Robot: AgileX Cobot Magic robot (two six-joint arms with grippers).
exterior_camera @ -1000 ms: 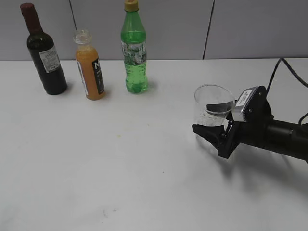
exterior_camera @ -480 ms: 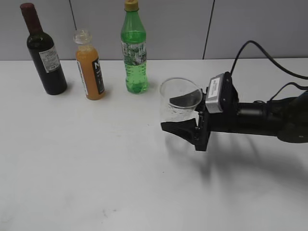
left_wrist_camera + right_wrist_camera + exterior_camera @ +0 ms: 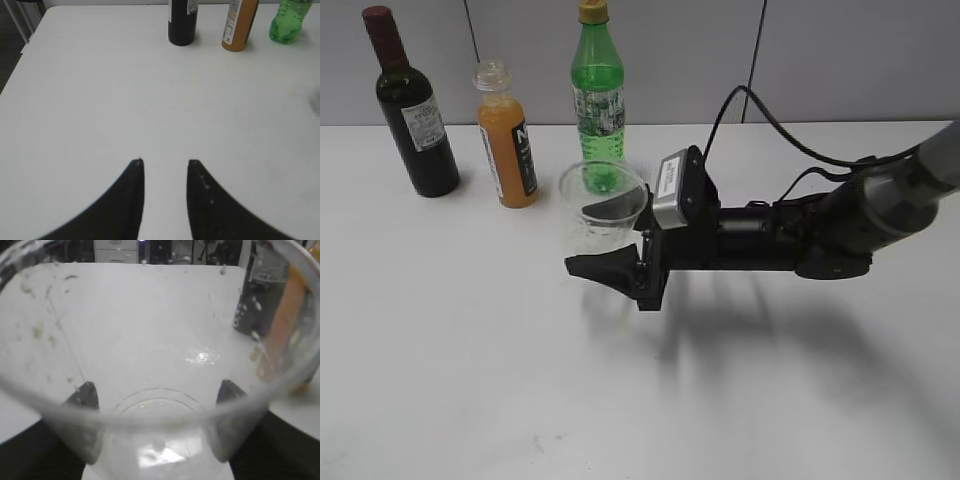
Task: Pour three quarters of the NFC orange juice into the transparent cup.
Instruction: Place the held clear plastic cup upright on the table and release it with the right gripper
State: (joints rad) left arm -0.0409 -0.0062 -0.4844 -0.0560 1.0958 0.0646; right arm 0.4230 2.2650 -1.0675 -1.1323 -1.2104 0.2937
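Note:
The NFC orange juice (image 3: 508, 150) stands uncapped at the back left, between a dark wine bottle and a green bottle; it also shows in the left wrist view (image 3: 240, 25). My right gripper (image 3: 605, 240) is shut on the transparent cup (image 3: 603, 205), upright and empty, just right of the juice and in front of the green bottle. In the right wrist view the transparent cup (image 3: 155, 370) fills the frame between the right gripper's (image 3: 156, 390) fingers. My left gripper (image 3: 165, 162) is open and empty above bare table, out of the exterior view.
The dark wine bottle (image 3: 412, 110) and the green bottle with yellow cap (image 3: 599, 105) stand along the back of the white table (image 3: 520, 380). The right arm (image 3: 790, 230) stretches across from the right with its cable.
My right gripper has carried the transparent cup leftward across the table, from the right side to near the juice and green bottle. The bottles have not moved.

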